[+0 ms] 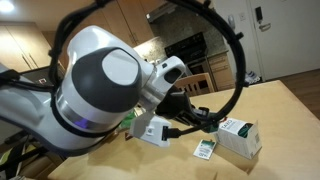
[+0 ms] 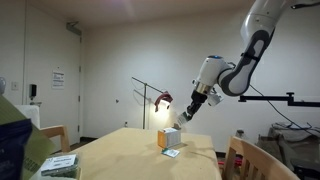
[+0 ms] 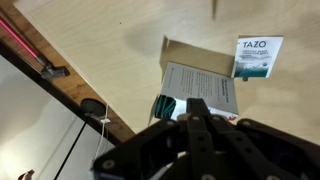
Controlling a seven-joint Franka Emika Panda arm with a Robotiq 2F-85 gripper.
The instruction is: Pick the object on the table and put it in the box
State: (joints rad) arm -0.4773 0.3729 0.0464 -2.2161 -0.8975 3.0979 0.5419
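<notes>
The gripper (image 3: 200, 112) has its two fingers pressed fully together. At their tips shows a dark teal packet (image 3: 163, 105). It seems to be pinched by one edge, with most of it sticking out to the side, though the fingers hide the exact contact. A grip on the edge makes sense for so thin and flat a thing, because the free part can then go first into an opening.

Directly under the fingers in the wrist view stands the box (image 3: 205, 85), white with green print and one flap standing up. So I judge that the packet hangs above the box and is not yet released.

The box stands on the table (image 3: 110, 50), rather near one long edge of it. On the side away from that edge a white packet (image 3: 258, 58) with green print lies flat on the table, just beside the box. It shows in both exterior views (image 1: 205, 148) (image 2: 170, 153).

In an exterior view the arm (image 2: 255, 45) comes down from high up. Its forearm slants toward the table, and the wrist is bent so that the gripper (image 2: 186, 112) points down at a tilt, above the box (image 2: 169, 138) and apart from it.
</notes>
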